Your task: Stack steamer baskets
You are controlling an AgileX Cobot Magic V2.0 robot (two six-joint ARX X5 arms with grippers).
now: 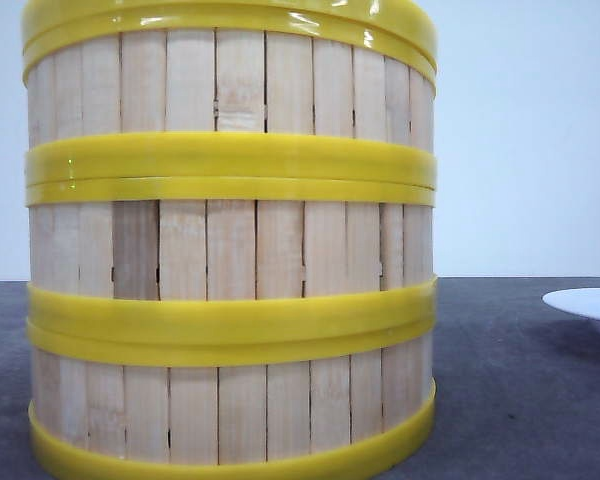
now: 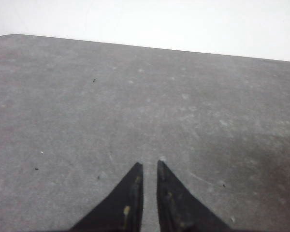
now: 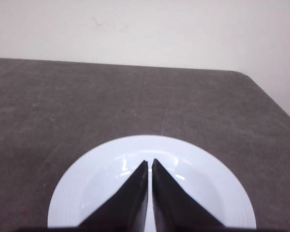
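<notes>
Right hand (image 3: 150, 166) fingers nearly closed, above white plate (image 3: 92, 193), grey table (image 3: 63, 106)

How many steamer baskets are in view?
3, stacked in one column close to the front camera: bottom basket, middle basket, top basket. Any behind would be hidden.

Steamer baskets (image 1: 230, 250) pale wood slats w/ glossy yellow plastic rims

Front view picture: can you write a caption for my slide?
Three steamer baskets stacked in a tall tower on the grey table, with a white plate peeking in beside it.
</notes>
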